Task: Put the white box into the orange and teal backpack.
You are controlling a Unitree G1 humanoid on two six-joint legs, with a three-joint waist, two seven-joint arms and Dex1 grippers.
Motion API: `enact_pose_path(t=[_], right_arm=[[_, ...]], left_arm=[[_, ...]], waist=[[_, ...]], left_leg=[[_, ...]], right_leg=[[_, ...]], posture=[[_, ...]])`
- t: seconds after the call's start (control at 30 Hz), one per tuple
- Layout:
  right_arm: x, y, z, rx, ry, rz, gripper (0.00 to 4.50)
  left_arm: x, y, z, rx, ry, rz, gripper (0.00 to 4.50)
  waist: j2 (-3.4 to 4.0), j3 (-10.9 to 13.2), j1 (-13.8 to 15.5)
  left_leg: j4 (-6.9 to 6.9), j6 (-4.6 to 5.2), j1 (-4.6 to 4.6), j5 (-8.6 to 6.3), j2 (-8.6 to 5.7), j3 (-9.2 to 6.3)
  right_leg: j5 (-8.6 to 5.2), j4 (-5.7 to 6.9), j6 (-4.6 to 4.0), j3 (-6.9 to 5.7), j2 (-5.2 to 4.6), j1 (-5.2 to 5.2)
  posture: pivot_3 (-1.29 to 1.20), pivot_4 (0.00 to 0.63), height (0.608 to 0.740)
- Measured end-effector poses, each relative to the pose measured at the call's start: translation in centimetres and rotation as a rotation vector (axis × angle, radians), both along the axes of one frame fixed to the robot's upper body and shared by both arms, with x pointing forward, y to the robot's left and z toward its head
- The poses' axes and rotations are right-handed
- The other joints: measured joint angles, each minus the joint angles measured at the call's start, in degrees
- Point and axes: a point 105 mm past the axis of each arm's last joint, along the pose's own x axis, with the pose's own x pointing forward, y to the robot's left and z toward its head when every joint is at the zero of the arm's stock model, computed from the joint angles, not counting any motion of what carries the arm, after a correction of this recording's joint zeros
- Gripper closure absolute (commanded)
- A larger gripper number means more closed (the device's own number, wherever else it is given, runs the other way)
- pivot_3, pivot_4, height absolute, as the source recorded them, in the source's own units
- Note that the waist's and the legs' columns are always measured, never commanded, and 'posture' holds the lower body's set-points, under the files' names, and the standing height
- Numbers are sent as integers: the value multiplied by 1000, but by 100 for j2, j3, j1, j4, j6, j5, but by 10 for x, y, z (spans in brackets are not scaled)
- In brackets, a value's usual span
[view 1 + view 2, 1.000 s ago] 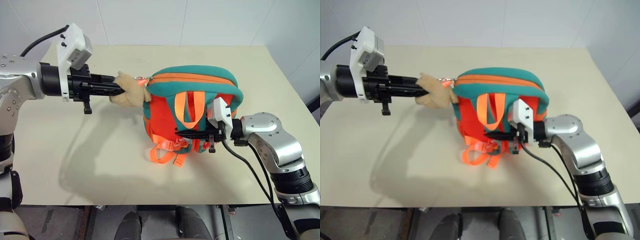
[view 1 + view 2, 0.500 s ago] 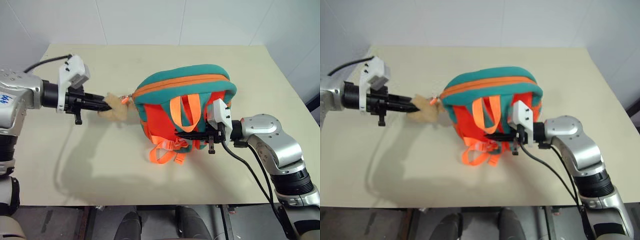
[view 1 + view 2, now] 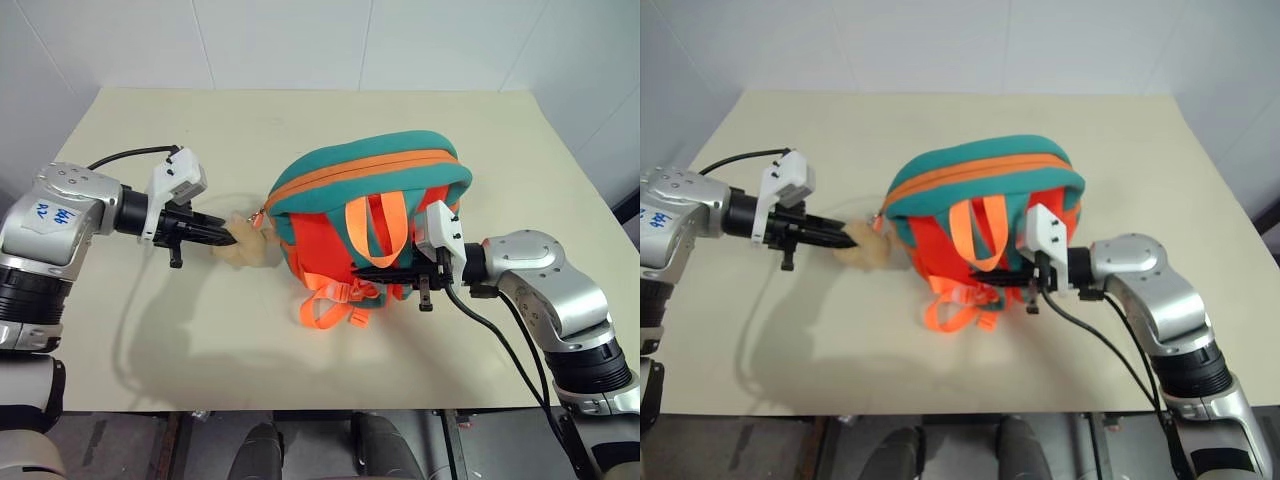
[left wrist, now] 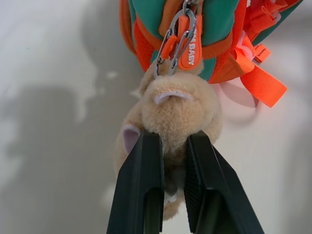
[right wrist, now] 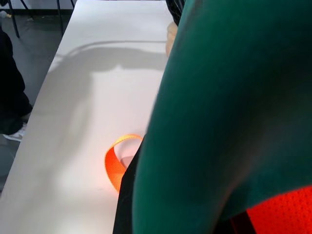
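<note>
Orange and teal backpack (image 3: 375, 205), zipped, upright

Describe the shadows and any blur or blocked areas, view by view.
Left eye view: the left gripper and its arm cast a soft dark shadow on the table, so light comes from above. Left wrist view: the plush toy is sharp, with grey shadows beside it. Right wrist view: the backpack looms close and blurred, blocking most of the picture.

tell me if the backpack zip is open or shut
Shut: the orange zipper line on the orange and teal backpack runs unbroken, showing no gap.
</note>
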Motion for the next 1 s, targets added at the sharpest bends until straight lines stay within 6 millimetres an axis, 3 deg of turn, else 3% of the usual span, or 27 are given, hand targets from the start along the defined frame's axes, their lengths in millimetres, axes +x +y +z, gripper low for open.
enact_pose_path(t=[0.47,1.0], right_arm=[[1,-1,-1,4,14,-7,3989],[6,-1,2,4,-5,-19,3989]], left_arm=[[3,-12,-33,119,91,-78,4277],[28,-23,-44,110,82,-90,4278]], waist=[[0,0,1],[-2,-1,17]], left_leg=[[3,0,0,0,-1,0],[14,1,1,0,-3,-2]], right_leg=[[0,4,0,0,0,0],[0,13,0,-1,-1,2]], posture=[[0,150,740],[0,150,740]])
